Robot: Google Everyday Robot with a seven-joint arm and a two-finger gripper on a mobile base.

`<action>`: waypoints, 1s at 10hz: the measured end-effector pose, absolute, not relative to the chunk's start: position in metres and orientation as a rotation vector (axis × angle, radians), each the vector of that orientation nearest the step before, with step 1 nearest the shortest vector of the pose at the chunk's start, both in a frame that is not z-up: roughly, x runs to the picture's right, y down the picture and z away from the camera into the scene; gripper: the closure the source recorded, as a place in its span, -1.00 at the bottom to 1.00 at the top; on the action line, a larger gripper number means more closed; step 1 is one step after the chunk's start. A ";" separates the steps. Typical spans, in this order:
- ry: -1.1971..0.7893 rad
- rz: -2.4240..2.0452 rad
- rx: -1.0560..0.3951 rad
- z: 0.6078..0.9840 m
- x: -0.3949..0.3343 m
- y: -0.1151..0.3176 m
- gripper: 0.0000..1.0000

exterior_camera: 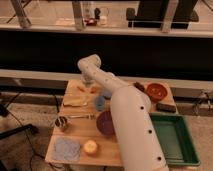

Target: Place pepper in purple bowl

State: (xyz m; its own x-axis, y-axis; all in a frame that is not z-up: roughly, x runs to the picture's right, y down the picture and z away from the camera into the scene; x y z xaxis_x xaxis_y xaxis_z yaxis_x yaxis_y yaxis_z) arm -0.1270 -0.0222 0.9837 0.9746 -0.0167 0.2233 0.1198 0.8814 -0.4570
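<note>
Camera view shows the gripper [87,80] hanging under the wrist at the upper left of the table [75,135], over its far edge. Whether it is open or closed I cannot tell from here. The pepper [82,88], as best I can judge the small orange-red piece, lies just below it, beside a flat pale-yellow item [75,101]. The purple bowl [104,122] sits lower, toward the frame's middle, half hidden by the arm. To my eye the pickup comes first: come straight down, close across the pepper's narrow width, and keep clear of its neighbours before swinging toward the bowl.
</note>
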 end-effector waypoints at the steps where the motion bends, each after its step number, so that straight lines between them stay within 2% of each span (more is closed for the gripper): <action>1: -0.214 -0.079 -0.482 0.982 -0.129 -0.025 -0.60; 7: -0.180 -0.160 -0.382 0.988 -0.117 -0.031 -0.60; 10: -0.171 -0.160 -0.378 0.992 -0.117 -0.033 -0.60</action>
State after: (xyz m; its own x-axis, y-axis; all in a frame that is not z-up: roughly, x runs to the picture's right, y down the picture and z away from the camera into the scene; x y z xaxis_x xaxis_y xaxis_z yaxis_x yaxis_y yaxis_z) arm -0.1175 -0.0329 0.9925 0.9729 -0.1232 0.1955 0.1869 0.9169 -0.3526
